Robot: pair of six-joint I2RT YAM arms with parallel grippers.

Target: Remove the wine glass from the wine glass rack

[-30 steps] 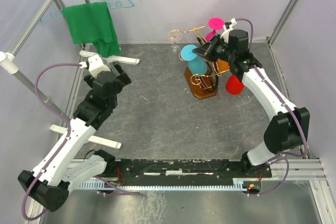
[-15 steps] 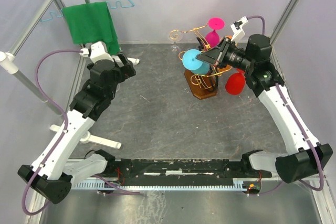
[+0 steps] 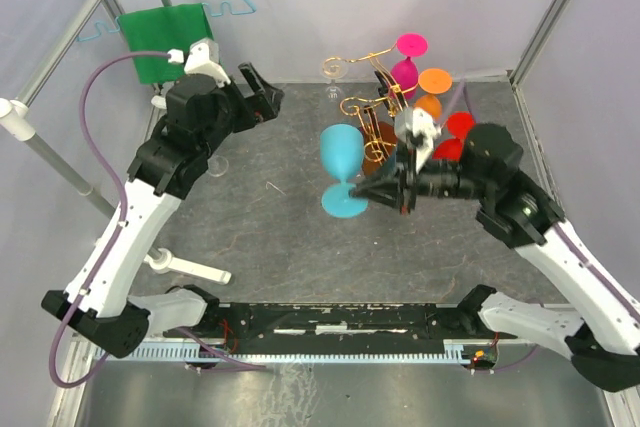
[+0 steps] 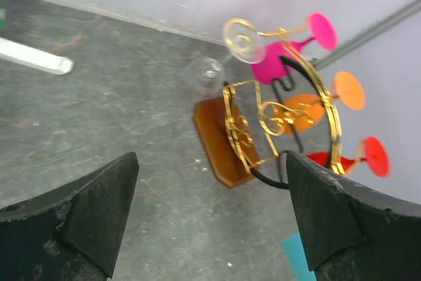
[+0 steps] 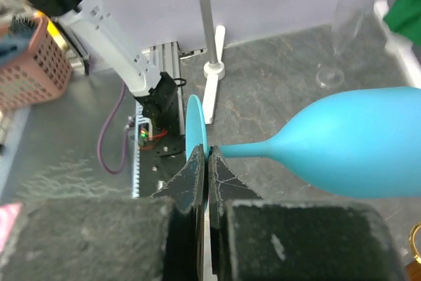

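Fingers of right gripper (image 5: 208, 157) clamped on turquoise wine glass (image 3: 340, 154) near its foot, now drawn off wine glass rack (image 4: 271, 115) toward 7 o'clock, removal apparently done; left gripper (image 3: 260, 97) spread wide, idle.

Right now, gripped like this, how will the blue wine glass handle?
The blue wine glass may pivot: the right gripper pinches only the edge of its thin foot. Opaque, smooth, possibly plastic, so probably light and slippery.

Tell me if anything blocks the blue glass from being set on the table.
Nothing visible. The right gripper holds the blue glass clear of the rack, with only table beneath it.
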